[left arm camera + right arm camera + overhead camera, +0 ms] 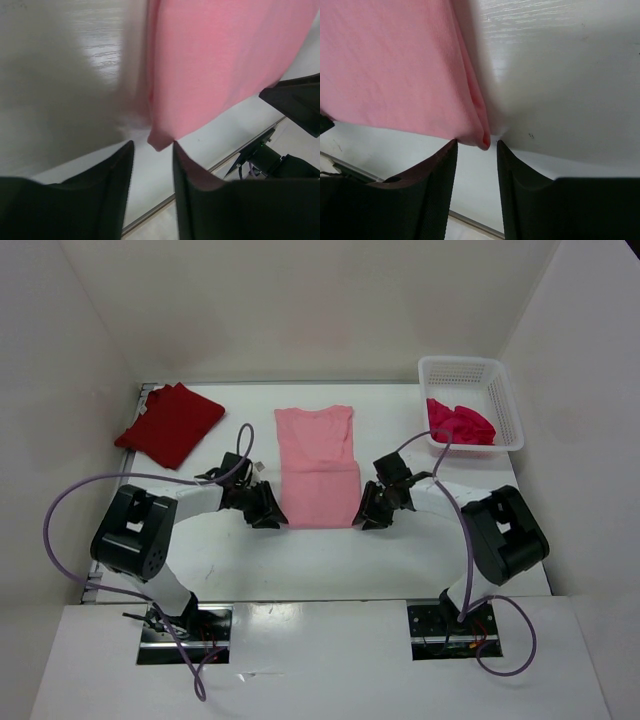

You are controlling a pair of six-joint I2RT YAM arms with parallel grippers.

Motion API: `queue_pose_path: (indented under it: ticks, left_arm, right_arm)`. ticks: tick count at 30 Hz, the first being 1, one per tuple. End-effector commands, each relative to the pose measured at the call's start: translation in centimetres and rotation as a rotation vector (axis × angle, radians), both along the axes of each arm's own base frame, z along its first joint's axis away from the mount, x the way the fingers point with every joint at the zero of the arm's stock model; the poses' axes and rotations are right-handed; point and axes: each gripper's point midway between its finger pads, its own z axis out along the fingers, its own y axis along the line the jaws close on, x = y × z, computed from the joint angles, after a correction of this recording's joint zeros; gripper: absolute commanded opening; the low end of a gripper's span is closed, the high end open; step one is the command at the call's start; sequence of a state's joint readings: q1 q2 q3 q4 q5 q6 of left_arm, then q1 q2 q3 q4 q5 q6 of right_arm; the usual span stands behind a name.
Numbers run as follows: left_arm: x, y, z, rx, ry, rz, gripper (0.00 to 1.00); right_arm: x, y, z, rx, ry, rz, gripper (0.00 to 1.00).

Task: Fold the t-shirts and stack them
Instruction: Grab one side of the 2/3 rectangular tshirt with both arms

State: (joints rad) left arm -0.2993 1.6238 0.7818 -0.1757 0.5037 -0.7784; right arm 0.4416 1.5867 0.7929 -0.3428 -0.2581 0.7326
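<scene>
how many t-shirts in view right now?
3: dark red shirt at far left of the table; light pink shirt flat in the middle; crimson-magenta shirt bunched in the white basket, far right. Another could hide beneath it.

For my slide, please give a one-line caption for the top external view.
Left gripper and right gripper, jaws open, flank the near corners of the light pink t-shirt.

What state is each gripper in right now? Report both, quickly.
Left gripper: open, holding nothing; a corner of the pink t-shirt lies at its fingertips.
Right gripper: open, holding nothing, at the shirt's other near corner.
</scene>
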Motion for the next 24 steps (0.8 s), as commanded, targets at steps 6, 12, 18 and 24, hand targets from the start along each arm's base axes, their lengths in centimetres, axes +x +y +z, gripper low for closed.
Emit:
queue_pose_path:
  ticks: [6,12,18,24]
  left_arm:
    - [0.6,-0.7,-0.7,-0.012,0.005,-0.009,0.31]
    - [1.0,-1.7,-0.8,-0.032,0.008,-0.019,0.18]
    - [0.2,-1.0,-0.7,0.002,-0.007,-0.039,0.01]
    - [-4.9,0.7,-0.1,0.036,0.071,-0.098,0.00]
  right_arm:
    - [2.2,0.8,0.3,0.017,-0.059,0.000,0.29]
    - [2.2,1.0,0.2,0.025,-0.056,0.004,0.16]
    - [0.9,0.4,0.6,0.018,-0.042,0.004,0.07]
    - [-4.0,-0.1,1.2,0.016,0.036,0.007,0.04]
